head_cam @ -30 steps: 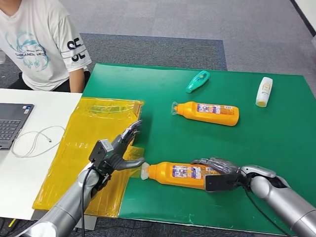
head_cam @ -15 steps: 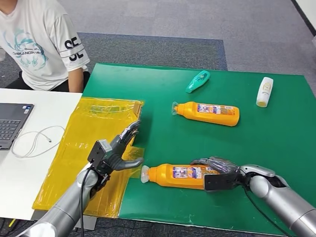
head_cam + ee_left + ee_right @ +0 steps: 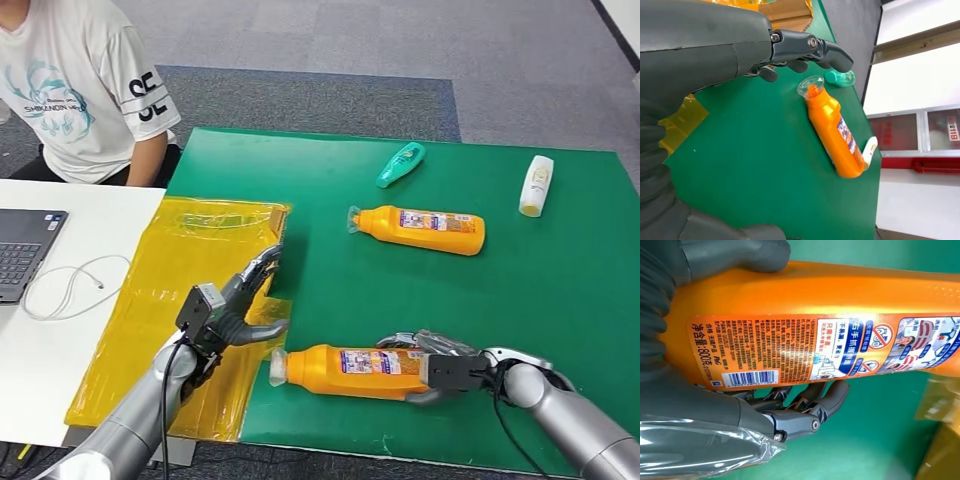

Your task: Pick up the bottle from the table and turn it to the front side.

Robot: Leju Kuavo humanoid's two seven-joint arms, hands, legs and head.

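orange bottle (image 3: 821,300) cap end cut off, small label print (image 3: 791,342) unreadable

Your robot's build
Silver arms (image 3: 573,430), black cables, grey ribbed wrist covers (image 3: 655,305), dark fingers (image 3: 810,47) with visible screws.

Held bottle (image 3: 351,370) hangs just above mat (image 3: 528,300), before second bottle (image 3: 419,230).

Grey carpet floor (image 3: 317,40) with a darker mat (image 3: 302,105) behind the green counter (image 3: 528,280); a white desk (image 3: 45,350) stands alongside.
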